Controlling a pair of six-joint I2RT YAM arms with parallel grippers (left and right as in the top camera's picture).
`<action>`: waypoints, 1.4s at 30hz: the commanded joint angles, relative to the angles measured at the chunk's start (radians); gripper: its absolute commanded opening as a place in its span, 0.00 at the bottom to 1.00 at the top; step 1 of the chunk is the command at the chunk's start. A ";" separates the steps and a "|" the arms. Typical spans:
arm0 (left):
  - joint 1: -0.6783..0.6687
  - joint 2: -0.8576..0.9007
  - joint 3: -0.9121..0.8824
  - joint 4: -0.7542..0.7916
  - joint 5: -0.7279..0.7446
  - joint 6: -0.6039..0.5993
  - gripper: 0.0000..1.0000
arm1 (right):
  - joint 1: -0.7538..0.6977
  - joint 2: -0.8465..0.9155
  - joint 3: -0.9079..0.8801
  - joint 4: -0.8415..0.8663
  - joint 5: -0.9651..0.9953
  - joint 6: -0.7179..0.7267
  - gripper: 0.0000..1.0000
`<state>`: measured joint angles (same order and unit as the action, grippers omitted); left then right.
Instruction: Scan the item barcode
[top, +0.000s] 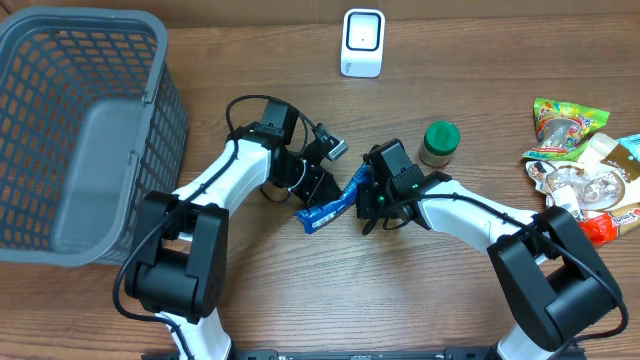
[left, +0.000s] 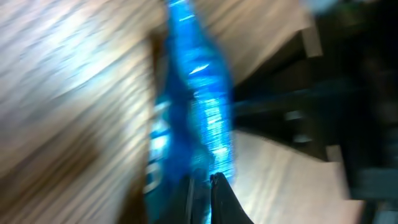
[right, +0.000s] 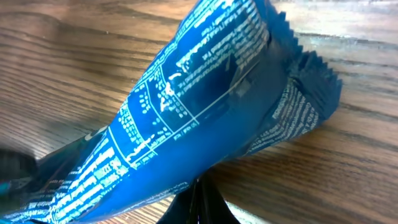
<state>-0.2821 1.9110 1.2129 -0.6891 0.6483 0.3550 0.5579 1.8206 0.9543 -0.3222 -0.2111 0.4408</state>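
Holding stage, by my read: blue packet (top: 335, 205) sits mid-surface, strung between the two arms. Left claw (top: 318, 188) is pinched fully closed on its left part and right claw (top: 368, 198) fully closed on its right end. Can't tell if the packet's near-left tip touches the surface (top: 300, 300).

White scanner (top: 362, 42) stands at the far edge, well apart from the packet, so the scan isn't done yet. Next move likely needs the barcode face found, turned toward the scanner and carried far, without crumpling the film.

Writing: right wrist view shows white fine print and a ruled panel on the wrapper — too small to read. No brand or barcode visible. Left wrist view is blurred.
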 joint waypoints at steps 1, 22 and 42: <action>0.033 -0.023 -0.005 -0.015 -0.168 -0.014 0.04 | 0.002 -0.005 -0.002 0.006 -0.015 0.005 0.04; 0.013 -0.018 -0.049 -0.032 -0.195 0.019 0.04 | 0.002 -0.005 -0.002 0.106 -0.082 0.005 0.04; -0.084 -0.018 -0.083 0.145 -0.031 -0.065 0.04 | 0.002 0.016 -0.002 0.155 -0.079 0.005 0.04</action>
<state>-0.3359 1.9110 1.1358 -0.5705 0.5751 0.3260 0.5549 1.8210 0.9543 -0.1757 -0.2691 0.4442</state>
